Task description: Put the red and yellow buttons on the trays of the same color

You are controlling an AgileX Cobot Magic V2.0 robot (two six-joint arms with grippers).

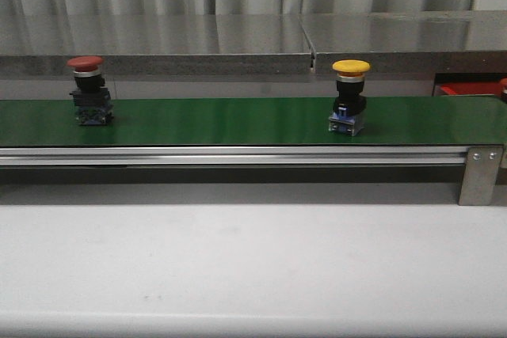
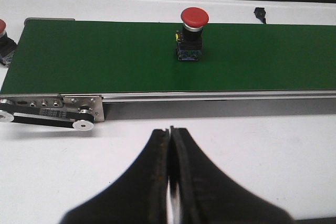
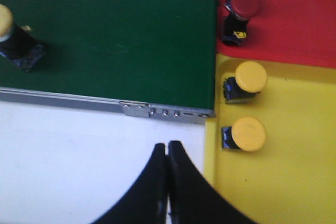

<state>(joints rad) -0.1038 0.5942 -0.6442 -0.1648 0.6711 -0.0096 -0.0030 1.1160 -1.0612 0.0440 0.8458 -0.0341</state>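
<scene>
A red button stands upright at the left of the green conveyor belt, and a yellow button stands toward its right. The left wrist view has the red button on the belt, far from my left gripper, which is shut and empty over the white table. My right gripper is shut and empty near the belt's end, with the yellow button at the view's edge. Two yellow buttons lie in the yellow tray. Two red buttons sit in the red tray.
A stone shelf runs behind the belt. The belt's metal side rail and end bracket face the white table. Another red button shows beyond the belt's roller end in the left wrist view.
</scene>
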